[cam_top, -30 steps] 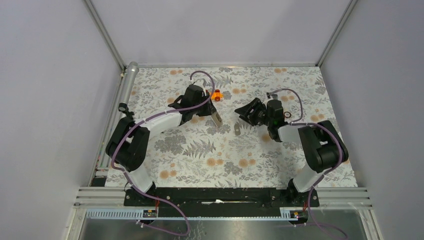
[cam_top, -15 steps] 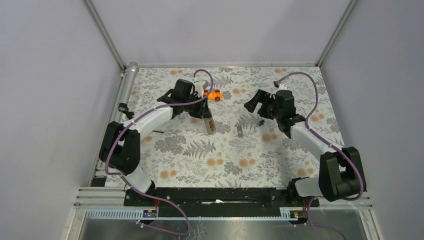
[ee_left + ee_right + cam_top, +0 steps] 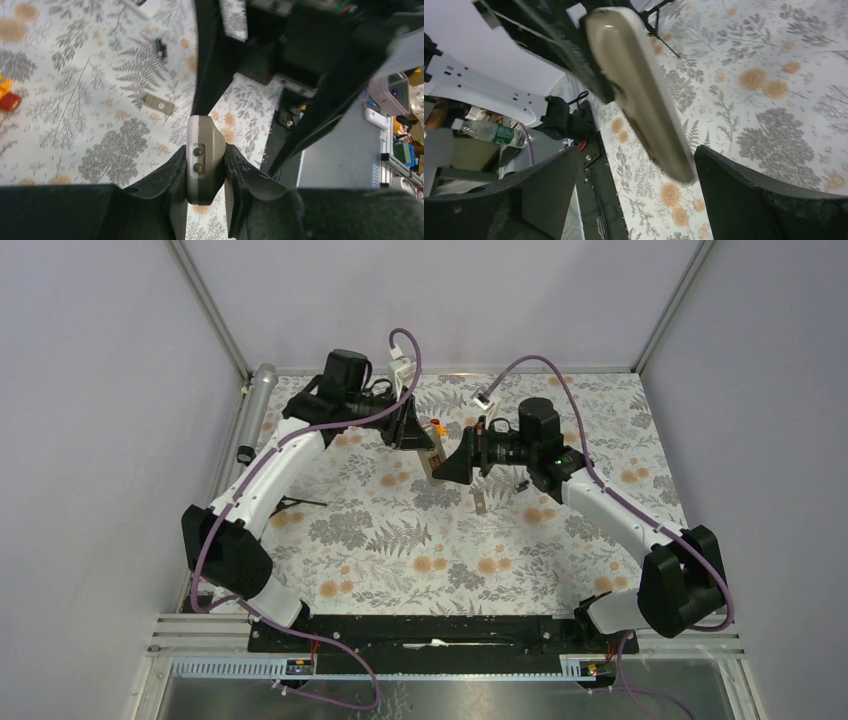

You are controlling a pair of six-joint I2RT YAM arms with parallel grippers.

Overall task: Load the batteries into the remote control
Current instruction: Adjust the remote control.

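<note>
My left gripper [image 3: 408, 428] is shut on the remote control [image 3: 432, 460] and holds it tilted above the table at the back middle. In the left wrist view the remote's grey end [image 3: 204, 157] sits clamped between the fingers [image 3: 170, 175]. My right gripper [image 3: 452, 467] is open, close to the right of the remote. In the right wrist view the remote's grey-brown back [image 3: 639, 85] hangs between the spread jaws of that gripper [image 3: 635, 165], touching neither. A tiny red and orange thing [image 3: 437, 427] [image 3: 9, 100] lies behind the remote; I cannot tell if it is the batteries.
A small grey cover plate [image 3: 480, 502] [image 3: 159, 104] lies on the floral table under the grippers. A tiny black piece [image 3: 521, 485] [image 3: 160, 47] lies to its right. A silver cylinder [image 3: 255, 405] lies along the back left edge. A thin black stick [image 3: 292, 503] lies at the left.
My left arm has lifted the remote off the table and up toward the back. My right arm has risen and swung left, bringing its open gripper up to the remote.
</note>
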